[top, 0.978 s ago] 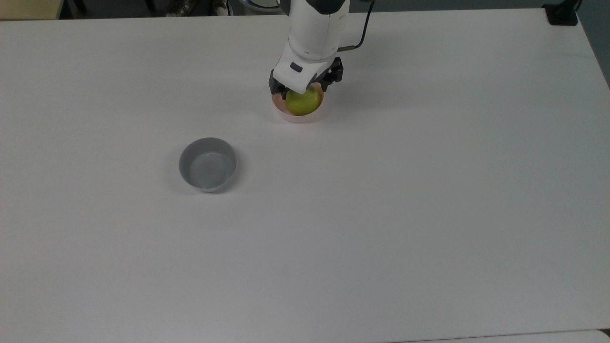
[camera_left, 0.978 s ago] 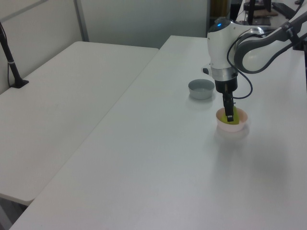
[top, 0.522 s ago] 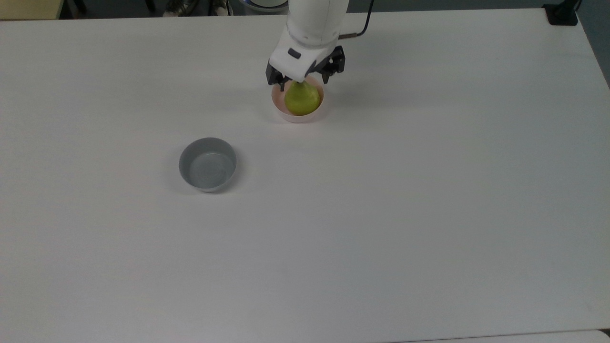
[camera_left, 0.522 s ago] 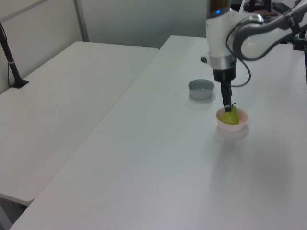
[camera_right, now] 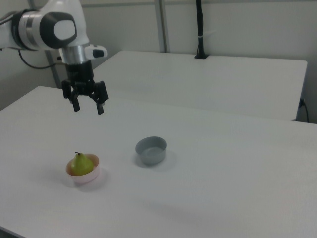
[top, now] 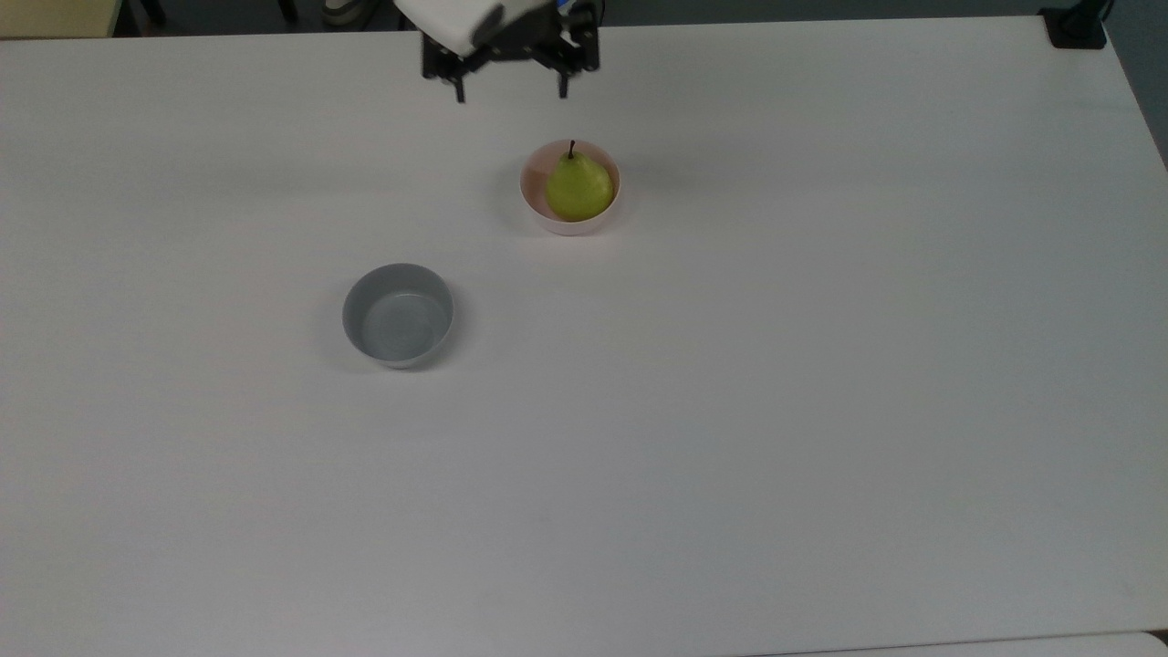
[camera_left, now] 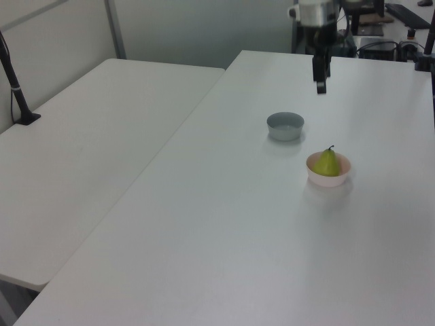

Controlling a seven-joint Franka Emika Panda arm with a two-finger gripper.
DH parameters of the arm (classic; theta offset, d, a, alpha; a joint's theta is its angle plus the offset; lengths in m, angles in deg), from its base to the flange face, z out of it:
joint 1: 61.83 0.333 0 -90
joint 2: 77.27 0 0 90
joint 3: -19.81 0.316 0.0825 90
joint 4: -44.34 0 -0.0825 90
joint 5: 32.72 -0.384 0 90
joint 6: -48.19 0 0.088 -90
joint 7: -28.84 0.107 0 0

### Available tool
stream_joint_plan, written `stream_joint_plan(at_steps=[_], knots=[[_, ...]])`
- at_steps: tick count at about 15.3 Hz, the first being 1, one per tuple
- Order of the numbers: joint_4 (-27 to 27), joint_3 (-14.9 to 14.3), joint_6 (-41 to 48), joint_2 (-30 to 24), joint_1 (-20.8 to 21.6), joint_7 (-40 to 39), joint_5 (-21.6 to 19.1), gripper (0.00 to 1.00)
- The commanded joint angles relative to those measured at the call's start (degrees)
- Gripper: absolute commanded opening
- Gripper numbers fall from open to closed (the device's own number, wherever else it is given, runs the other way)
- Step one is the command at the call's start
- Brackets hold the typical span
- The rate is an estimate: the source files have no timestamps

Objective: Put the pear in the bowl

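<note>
Setting: white bench (top: 730,411), bare apart from two bowls; second white bench alongside it in the left view.
Pear (top: 578,187): sits upright in the pink bowl (top: 537,208), stem up, filling most of it; task looks done as things lie.
Gripper (top: 508,80): hangs high over the bench, well apart from the pear, toward the top view's upper left of it; jaws spread wide, holding nothing.
Grey bowl (top: 398,315): empty, well apart from the pink one, toward the top view's lower left.
Handling, judged: probably light and firm, with smooth, somewhat slippery skin; rounded, so likely to roll if laid on its side.
Hold, judged: best across the wide lower body, jaws either side, from above; narrow neck and stem too slight for a sure grip; rim of the bowl close around, so little room to reach low.
Count: one pear, one pink bowl, one grey bowl, one gripper.
</note>
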State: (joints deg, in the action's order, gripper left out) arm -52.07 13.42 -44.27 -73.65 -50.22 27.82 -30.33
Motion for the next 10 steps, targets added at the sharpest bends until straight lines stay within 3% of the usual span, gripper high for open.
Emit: stream_joint_plan(at_steps=[1,5,10], knots=[[3.7,-0.1,3.1,-2.7,-4.0,0.1,-0.8,1.0],[5.1,0.1,3.2,-5.3,-8.9,0.0,-0.8,1.0],[5.2,-0.3,3.2,-6.0,-9.4,-0.3,-0.7,1.0]])
